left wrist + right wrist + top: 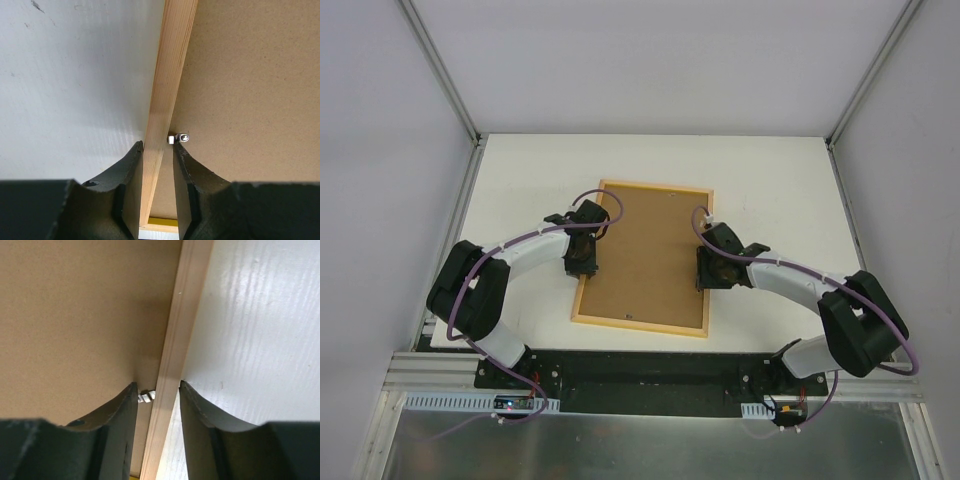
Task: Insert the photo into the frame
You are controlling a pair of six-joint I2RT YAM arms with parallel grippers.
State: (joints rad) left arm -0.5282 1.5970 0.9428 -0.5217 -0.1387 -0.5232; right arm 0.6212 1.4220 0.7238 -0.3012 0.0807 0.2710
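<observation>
The frame (640, 325) lies face down in the middle of the table, its pale wood back up, with a brown backing board (650, 255) filling it. The photo is hidden. My left gripper (582, 262) straddles the frame's left rail (170, 75), and both jaws press on the wood there (158, 145). A strip of the yellow front (162, 221) shows below the rail. My right gripper (708, 270) straddles the right rail (182, 315). It stands open (158, 384), with a gap on each side of the wood.
Small metal clips sit on the board just inside each rail, one by the left gripper (181, 137) and one by the right (146, 397). White table (770, 200) surrounds the frame. Grey walls with metal posts (440, 70) close in the back and sides.
</observation>
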